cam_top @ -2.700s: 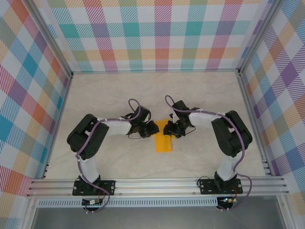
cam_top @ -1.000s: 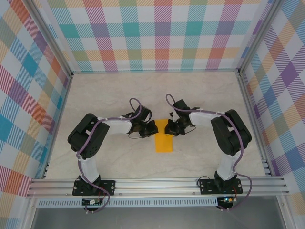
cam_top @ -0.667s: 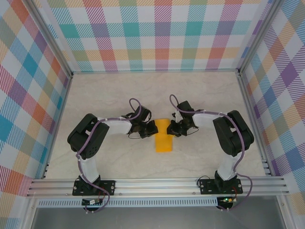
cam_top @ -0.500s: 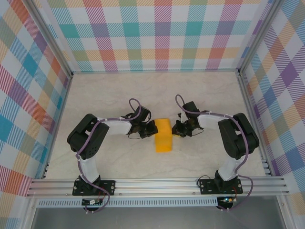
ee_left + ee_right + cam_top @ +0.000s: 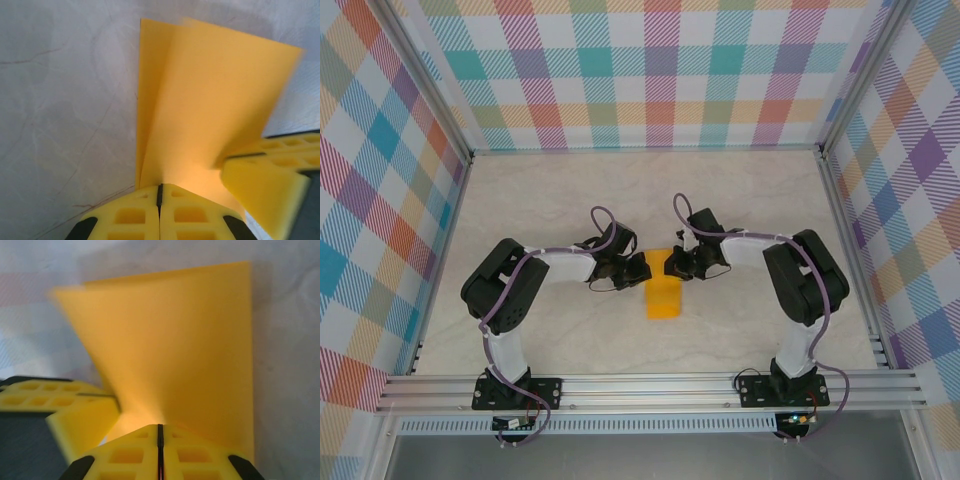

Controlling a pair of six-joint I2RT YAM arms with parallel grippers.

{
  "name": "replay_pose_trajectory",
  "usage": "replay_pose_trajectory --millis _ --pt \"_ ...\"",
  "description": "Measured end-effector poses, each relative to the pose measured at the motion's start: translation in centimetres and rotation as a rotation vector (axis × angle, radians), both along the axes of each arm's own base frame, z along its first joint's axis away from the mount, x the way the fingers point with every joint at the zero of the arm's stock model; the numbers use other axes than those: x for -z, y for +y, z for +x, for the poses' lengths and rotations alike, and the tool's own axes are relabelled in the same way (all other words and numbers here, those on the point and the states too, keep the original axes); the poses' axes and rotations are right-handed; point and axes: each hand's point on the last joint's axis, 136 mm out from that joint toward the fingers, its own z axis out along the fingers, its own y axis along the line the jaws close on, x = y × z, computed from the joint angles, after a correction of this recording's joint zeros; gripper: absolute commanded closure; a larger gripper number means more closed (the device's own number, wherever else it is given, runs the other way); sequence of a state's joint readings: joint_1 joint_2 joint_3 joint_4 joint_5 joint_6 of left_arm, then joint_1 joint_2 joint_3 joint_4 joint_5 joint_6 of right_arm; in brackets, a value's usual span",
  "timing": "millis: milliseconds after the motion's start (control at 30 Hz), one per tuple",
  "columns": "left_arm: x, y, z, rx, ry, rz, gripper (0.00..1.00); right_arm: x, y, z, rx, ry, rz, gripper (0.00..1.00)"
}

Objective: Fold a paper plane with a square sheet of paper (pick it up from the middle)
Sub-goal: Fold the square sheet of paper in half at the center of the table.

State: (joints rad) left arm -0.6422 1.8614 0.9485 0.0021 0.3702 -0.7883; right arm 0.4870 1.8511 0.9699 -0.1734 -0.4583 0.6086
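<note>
Your left tool (image 5: 638, 268) is clenched on the left edge of the folded orange paper (image 5: 663, 298), right tool (image 5: 676, 265) clenched on its right edge; paper sits mid bench (image 5: 550, 200), between them

square sheet of paper (image 5: 663, 297): thin orange paper; matt, smooth, unmarked; soft folds
left gripper (image 5: 160, 192): yellow moulded plastic fingers with hollow cells; dull satin
right gripper (image 5: 160, 432): same yellow plastic; black plastic behind
table (image 5: 570, 190): pale marble-look top, faint veins; smooth, low sheen
walls (image 5: 660, 70): printed checks; matt; cloth or board, cannot tell
frame rails (image 5: 650, 385): bare silver metal; grooved
arms (image 5: 505, 290): black and white plastic shells, slight gloss; purple cables (image 5: 603, 213)
</note>
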Motion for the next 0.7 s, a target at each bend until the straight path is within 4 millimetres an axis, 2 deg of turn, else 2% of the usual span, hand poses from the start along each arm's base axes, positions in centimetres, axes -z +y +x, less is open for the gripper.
replay_pose_trajectory --millis 267,533,633,700 --pt "-0.1 -0.1 0.1 0.001 -0.003 -0.004 0.96 0.3 -1.1 1.1 0.082 0.003 0.044 0.96" --pt "0.0 -0.1 0.0 0.002 -0.004 -0.006 0.96 -0.8 -4.5 2.7 0.221 -0.075 -0.034 0.96" --pt "0.0 -0.1 0.0 0.002 -0.004 -0.007 0.96 -1.7 -4.5 3.0 0.227 -0.102 -0.027 0.96" --pt "0.0 -0.1 0.0 0.002 -0.004 -0.006 0.96 -2.3 -3.4 3.0 0.2 -0.115 -0.014 0.96"
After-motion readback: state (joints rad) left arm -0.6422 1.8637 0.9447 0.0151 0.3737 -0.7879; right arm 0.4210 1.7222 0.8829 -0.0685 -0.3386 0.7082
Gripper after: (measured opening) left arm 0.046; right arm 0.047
